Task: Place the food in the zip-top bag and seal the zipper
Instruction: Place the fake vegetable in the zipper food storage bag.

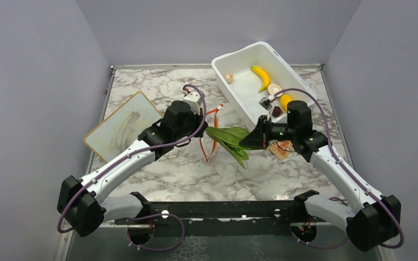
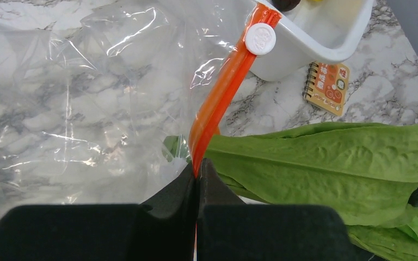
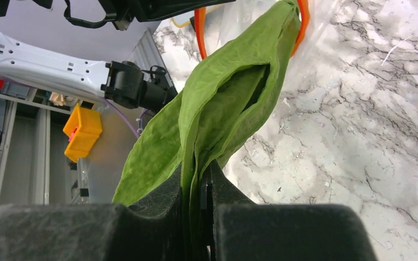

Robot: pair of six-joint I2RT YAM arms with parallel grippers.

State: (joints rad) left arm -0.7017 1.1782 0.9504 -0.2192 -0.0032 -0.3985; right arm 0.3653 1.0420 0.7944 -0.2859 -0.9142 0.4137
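Note:
My left gripper [image 2: 198, 169] is shut on the red-orange zipper [image 2: 217, 98] of the clear zip-top bag [image 2: 87, 98], holding its mouth up; a white slider [image 2: 260, 38] sits on the strip. My right gripper [image 3: 197, 182] is shut on the green leafy vegetable [image 3: 217, 109], whose tip reaches the bag's mouth. In the top view the leaf [image 1: 229, 138] spans between the left gripper [image 1: 200, 132] and the right gripper [image 1: 253, 140]. The banana [image 1: 261, 77], yellow oval fruit [image 1: 286, 100] and beige-brown pieces [image 1: 228, 78] lie in the white tub [image 1: 239, 98].
A small orange patterned notebook [image 1: 280, 149] lies beside the right gripper and shows in the left wrist view [image 2: 329, 84]. A pale board [image 1: 122, 126] lies at the left of the marble table. Grey walls close in the sides and back.

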